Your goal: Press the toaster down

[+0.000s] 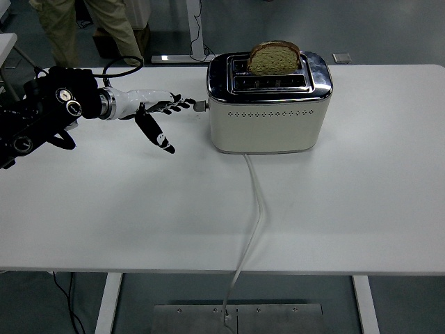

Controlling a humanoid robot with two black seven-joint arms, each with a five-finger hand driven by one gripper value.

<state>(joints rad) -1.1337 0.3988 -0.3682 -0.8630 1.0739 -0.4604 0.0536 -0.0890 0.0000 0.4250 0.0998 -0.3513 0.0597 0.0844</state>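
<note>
Chrome lever (pixel 200 104) sits just right of the open, empty left hand (pixel 158 115), whose spread fingers could slip past it.

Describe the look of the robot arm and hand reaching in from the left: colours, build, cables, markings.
The left arm is bulky and black, with round silver-rimmed fittings on its casing. A metallic ring joins it to a glossy white wrist section. The left hand is slim, with black fingers bearing white patches. A black cable loops up behind the wrist. No printed markings can be read.
</note>
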